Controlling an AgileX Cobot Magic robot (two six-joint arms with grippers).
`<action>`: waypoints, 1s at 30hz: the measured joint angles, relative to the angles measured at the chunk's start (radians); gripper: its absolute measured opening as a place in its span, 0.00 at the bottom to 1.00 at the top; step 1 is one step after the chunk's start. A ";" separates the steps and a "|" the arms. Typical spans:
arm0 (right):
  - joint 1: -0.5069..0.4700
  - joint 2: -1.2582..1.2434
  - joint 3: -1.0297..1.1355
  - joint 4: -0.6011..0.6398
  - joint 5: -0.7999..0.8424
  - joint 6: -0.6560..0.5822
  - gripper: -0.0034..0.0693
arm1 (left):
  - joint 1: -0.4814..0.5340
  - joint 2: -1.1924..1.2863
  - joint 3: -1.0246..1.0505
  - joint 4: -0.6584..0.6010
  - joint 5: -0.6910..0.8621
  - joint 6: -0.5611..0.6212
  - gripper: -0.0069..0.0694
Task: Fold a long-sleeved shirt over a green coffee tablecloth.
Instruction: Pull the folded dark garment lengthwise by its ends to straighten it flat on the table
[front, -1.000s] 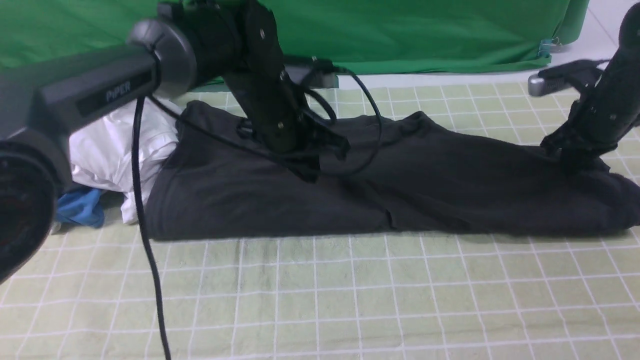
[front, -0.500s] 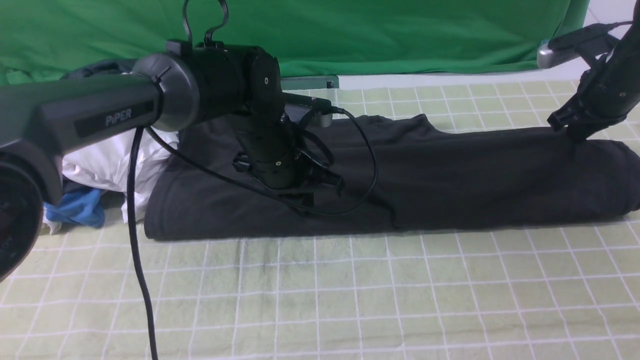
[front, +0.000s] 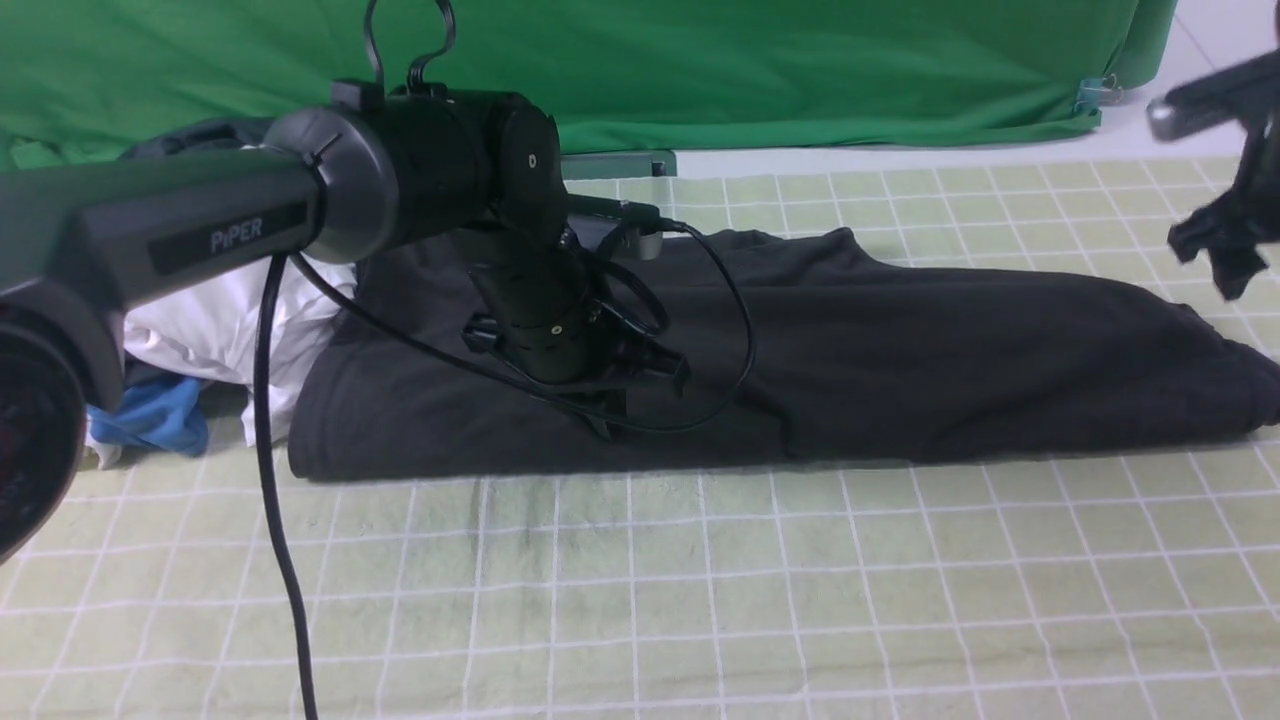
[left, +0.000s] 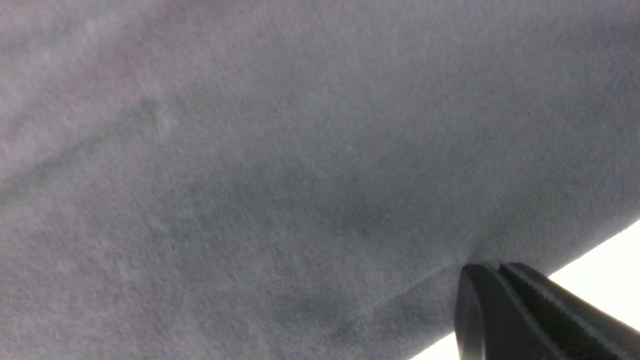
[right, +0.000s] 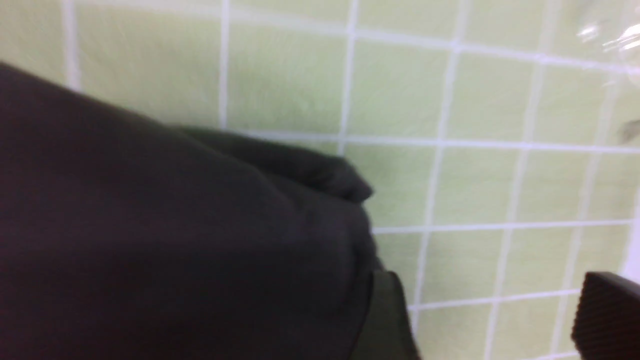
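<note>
Compared with half a second ago, the right pincer (front: 1222, 262) is no longer pinching the right end of the long-sleeved shirt (front: 950, 370). It is hanging higher and further right, clear of the fabric, and that end of the shirt is now lying slumped on the green coffee tablecloth (front: 700, 600). The left arm is sitting where it was.

In the right wrist view the right pincer (right: 495, 320) is standing released. Its two fingers are spread wide, with only the gridded tablecloth (right: 500, 185) showing between them. The shirt's dark edge (right: 175, 240) is lying just beside one finger (right: 390, 320).

The left pincer (front: 607, 415) is pressing down on the shirt near its front edge, left of centre. In the left wrist view the left pincer (left: 495, 285) is clenched, with its fingers meeting and the grey-looking shirt fabric (left: 250, 175) puckering at their tips, but it is only pressing on top of the shirt, not grasping it.

The shirt is lying as a long dark band across the far half of the tablecloth, running from left to right. A white garment (front: 220, 320) is lying against its left end, with a blue garment (front: 150, 415) just below that. A black cable (front: 280, 560) is trailing from the left arm across the cloth. A deep-green backdrop (front: 800, 70) is hanging behind.
</note>
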 joint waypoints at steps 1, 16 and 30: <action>0.000 -0.004 0.000 0.000 -0.001 0.001 0.67 | 0.000 0.000 0.000 0.001 -0.001 0.000 0.11; -0.261 -0.048 0.130 0.435 0.075 -0.109 0.76 | 0.090 -0.081 0.005 0.169 0.011 -0.096 0.11; -0.220 0.061 0.181 0.553 0.018 -0.257 0.62 | 0.156 0.046 0.028 0.169 -0.045 -0.098 0.11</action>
